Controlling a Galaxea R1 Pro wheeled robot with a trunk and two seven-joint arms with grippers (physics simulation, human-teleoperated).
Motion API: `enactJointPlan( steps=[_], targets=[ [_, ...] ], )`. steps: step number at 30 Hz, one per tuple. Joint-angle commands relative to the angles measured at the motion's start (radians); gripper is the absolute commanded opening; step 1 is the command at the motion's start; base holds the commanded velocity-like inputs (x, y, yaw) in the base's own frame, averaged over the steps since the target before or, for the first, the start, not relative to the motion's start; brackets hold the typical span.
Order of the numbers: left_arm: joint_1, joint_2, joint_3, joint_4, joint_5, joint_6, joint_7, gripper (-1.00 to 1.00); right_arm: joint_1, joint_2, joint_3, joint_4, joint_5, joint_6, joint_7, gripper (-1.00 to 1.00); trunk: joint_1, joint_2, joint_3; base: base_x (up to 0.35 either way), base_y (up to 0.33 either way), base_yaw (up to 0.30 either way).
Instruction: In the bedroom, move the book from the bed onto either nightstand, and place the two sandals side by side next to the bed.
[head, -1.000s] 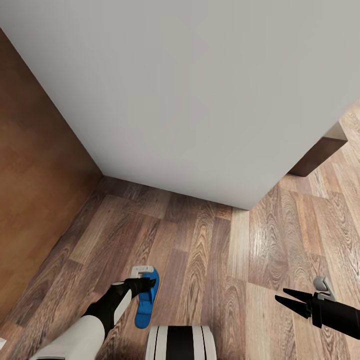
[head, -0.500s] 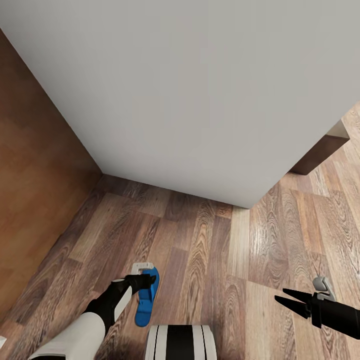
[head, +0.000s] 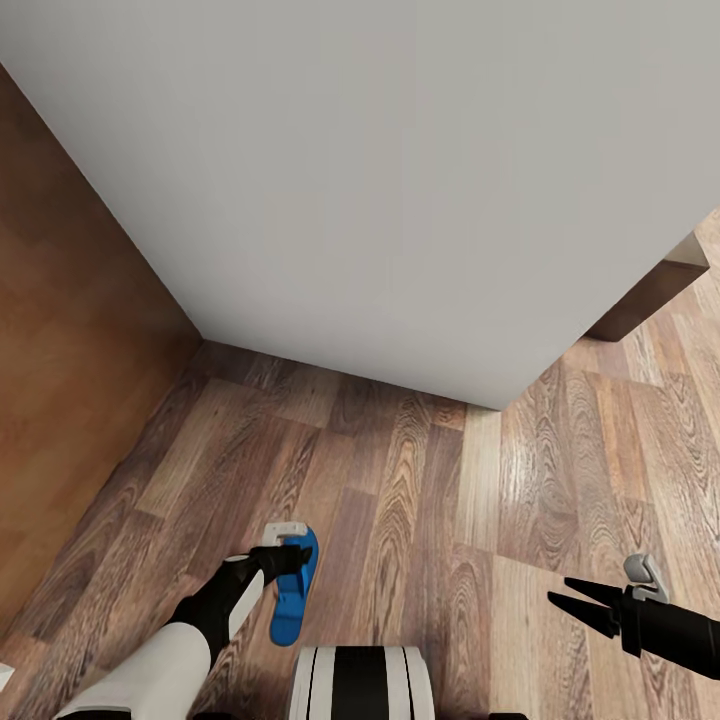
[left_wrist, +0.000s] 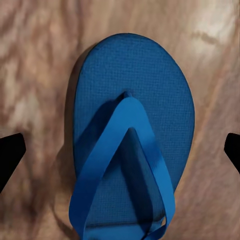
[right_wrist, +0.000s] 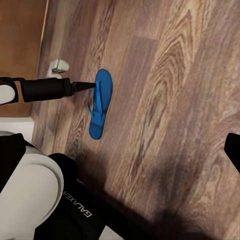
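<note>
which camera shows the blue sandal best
The left wrist view: the bright blue flat flip-flop sandal is close up, straps clear. In the head view it is small, partly behind the left tool; the right wrist view shows it small.

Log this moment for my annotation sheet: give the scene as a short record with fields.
setting: brown wood-plank floor beside the light-grey wall
object: one bright blue flip-flop sandal, lying flat on the floor, strap up
left gripper: open, fingers either side of the sandal, not gripping
right gripper: open, holding nothing, above bare floor
</note>
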Motion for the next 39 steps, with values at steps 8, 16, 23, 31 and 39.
enactJointPlan(
  steps=[8,16,23,31,39],
  targets=[
    [-0.004,-0.001,0.002,-0.043,0.004,0.012,-0.003,1.0,0.0,0.001,0.002,0.0,0.0,0.004,-0.001,1.0,0.001,-0.001,-0.012,0.0,0.0,0.0],
    [-0.005,0.0,-0.002,-0.06,0.004,0.015,-0.003,1.0,-0.001,0.003,0.014,0.0,0.001,0.002,-0.004,1.0,0.002,-0.001,-0.02,0.0,0.0,0.0],
    [-0.006,0.0,-0.003,-0.063,0.005,0.017,-0.003,1.0,-0.001,0.003,0.026,0.001,0.002,0.001,-0.006,1.0,0.003,-0.002,-0.028,0.0,0.0,0.0],
    [-0.006,0.0,-0.004,-0.064,0.005,0.017,-0.002,1.0,-0.001,0.003,0.029,0.001,0.003,0.001,-0.008,1.0,0.006,-0.003,-0.055,0.0,0.0,0.0],
    [-0.006,0.0,-0.004,-0.063,0.005,0.016,-0.001,1.0,-0.001,0.003,0.03,0.001,0.003,0.001,-0.007,1.0,0.007,-0.004,-0.059,0.0,0.0,0.0]
  ],
)
